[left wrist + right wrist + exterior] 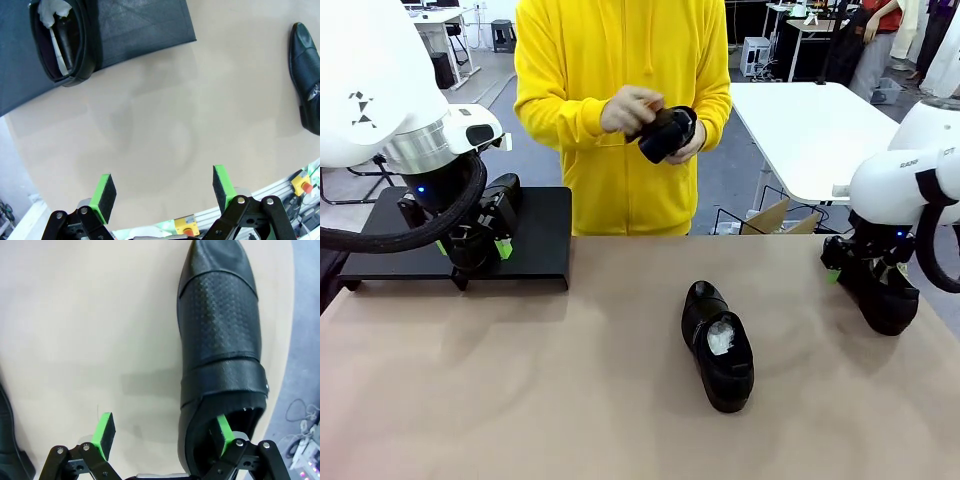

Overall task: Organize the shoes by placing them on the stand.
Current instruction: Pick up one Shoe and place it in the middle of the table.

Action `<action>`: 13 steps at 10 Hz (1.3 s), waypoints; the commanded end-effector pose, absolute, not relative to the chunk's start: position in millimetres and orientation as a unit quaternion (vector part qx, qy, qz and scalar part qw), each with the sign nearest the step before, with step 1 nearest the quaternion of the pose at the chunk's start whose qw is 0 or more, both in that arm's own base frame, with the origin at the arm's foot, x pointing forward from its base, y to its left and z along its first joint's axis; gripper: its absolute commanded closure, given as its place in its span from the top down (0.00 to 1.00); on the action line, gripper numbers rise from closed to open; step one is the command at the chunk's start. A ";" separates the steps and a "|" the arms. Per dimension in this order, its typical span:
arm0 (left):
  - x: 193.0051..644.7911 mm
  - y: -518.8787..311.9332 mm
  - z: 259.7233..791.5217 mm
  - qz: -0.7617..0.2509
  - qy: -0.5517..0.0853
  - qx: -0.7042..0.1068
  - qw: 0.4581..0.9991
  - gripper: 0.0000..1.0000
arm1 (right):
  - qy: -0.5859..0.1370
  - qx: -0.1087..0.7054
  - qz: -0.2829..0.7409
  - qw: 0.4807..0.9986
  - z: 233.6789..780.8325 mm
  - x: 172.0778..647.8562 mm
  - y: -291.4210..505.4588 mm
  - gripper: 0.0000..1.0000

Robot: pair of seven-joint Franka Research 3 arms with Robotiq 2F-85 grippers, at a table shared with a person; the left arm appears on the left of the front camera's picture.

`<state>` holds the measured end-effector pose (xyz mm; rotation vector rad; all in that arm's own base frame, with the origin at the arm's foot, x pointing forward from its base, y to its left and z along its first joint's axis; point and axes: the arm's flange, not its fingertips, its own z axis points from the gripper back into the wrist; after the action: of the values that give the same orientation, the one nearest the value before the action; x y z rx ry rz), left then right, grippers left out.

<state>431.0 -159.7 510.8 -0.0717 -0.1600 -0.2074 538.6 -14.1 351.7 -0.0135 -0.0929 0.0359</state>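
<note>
Nearest us on the tan table (520, 380) lies the middle shoe (718, 345), well apart from both arms, toe away from us, with white paper stuffing (721, 337) in its opening.

Further right, the right gripper (161, 432) hangs over the right-hand shoe (220, 340) with its jaws spread. One green pad (218, 430) sits inside the shoe's opening and the other is outside over bare table, so the side wall by the heel stands between them, not yet pinched. We judge this the sensible hold. The glossy leather looks slippery and the vamp soft, but the collar near the heel should be stiffer, and the shoe is probably light (paper stuffing adds little).

Further back on the left, the left gripper (164, 192) hovers with fingers wide apart and nothing between them. Beyond it, one shoe on the stand (62, 42) rests near the edge of the black stand (140, 25).

Farthest, a person in a yellow hoodie (620, 60) holds another black shoe (668, 133) in both hands above the table's far side.
</note>
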 end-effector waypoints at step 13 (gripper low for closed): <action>428.1 -157.6 511.0 -0.102 -0.082 -0.038 0.991 1.00 | -0.003 -0.045 -0.038 0.998 329.3 568.2 -29.6 0.00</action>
<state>431.0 -159.7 510.8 -0.0717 -0.1599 -0.2074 560.6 -29.5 332.7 -0.0716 -0.0200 -0.0387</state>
